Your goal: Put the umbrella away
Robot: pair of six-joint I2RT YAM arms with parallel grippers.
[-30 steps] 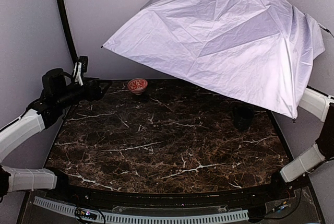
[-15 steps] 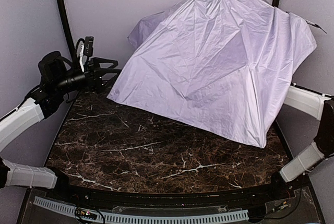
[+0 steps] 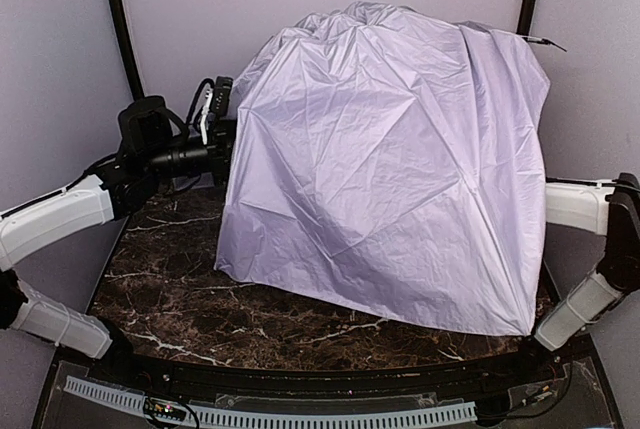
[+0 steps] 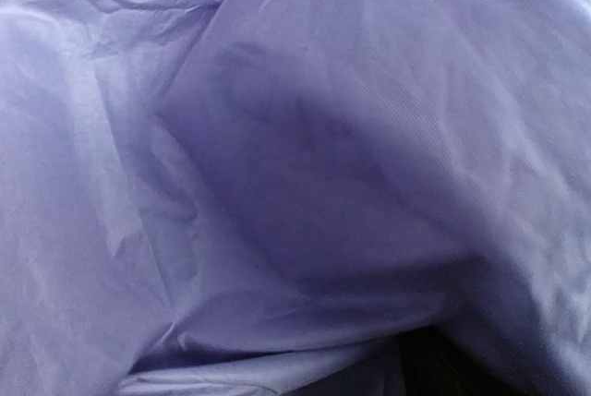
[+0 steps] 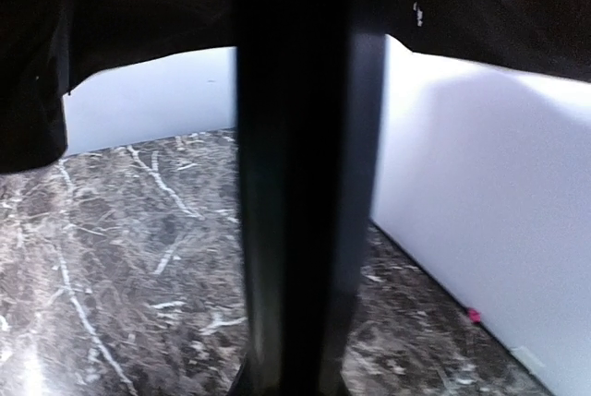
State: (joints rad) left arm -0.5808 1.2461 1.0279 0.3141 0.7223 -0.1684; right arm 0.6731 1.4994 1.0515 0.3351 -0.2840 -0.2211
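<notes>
The umbrella (image 3: 380, 169) stands half collapsed, its pale lavender canopy draped like a tent over the middle and right of the marble table (image 3: 160, 279). My left gripper (image 3: 224, 149) presses into the canopy's left side. Its fingers are lost in the fabric, and crumpled lavender cloth (image 4: 323, 138) fills the left wrist view. My right gripper is hidden under the canopy. In the right wrist view the black shaft (image 5: 300, 184) rises straight up from the bottom edge, where the jaws are. The black inside of the canopy (image 5: 111, 8) hangs overhead.
The right arm's white link (image 3: 575, 204) juts out from under the canopy's right edge. A white wall (image 5: 480, 193) lines the table's right side. Bare marble (image 5: 120, 258) shows under the canopy and along the table's front and left.
The canopy has dropped from a wide open spread to a slack tent, covering the small red bowl and the dark mug. My left arm has swung right, into the fabric.
</notes>
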